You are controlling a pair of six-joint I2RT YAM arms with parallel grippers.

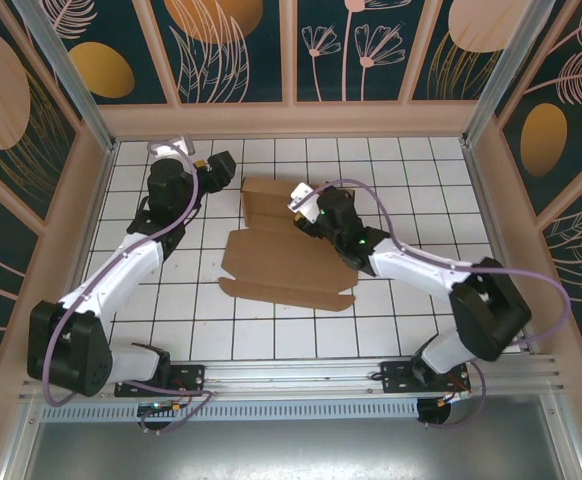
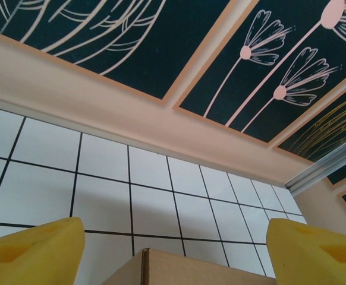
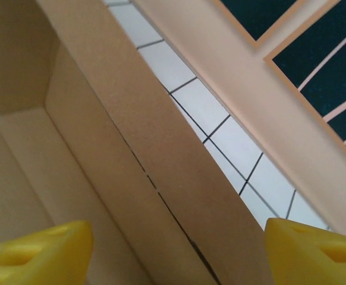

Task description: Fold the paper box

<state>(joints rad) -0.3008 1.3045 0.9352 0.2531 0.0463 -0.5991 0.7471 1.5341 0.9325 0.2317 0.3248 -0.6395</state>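
Paper box [image 1: 286, 255]: brown cardboard sheet, laid on the tiled table [image 1: 431, 170] about mid-width and nearer the far edge. The near flaps lie flat; the far part is raised into a low wall.
Left gripper [image 1: 216, 163]: held by the far left corner of the box. The jaws are spread wide and nothing is held. In the wrist view a box corner is seen just below them.
Right gripper [image 1: 306, 208]: set over the far part of the box. The yellow pads [image 3: 36, 252] are spread wide. The raised wall runs between them but is not pinched.
Step in hand (judged): the far wall is to be stood up and the side flaps brought in. Most of the sheet is flat, so the fold is judged to be at an early stage.
Doing it well: the wall should be caught close to its crease. The base panel should be pressed down by one gripper while the flap is lifted by the other. Pushes should be kept slow so that the light sheet is not slid toward the far edge.
Around: patterned side walls [image 1: 291, 118] close the far, left and right edges. A purple cable [image 1: 391, 225] loops off the right arm.
In the way: the cable could brush the right flap. Little room is left behind the box at the far edge.
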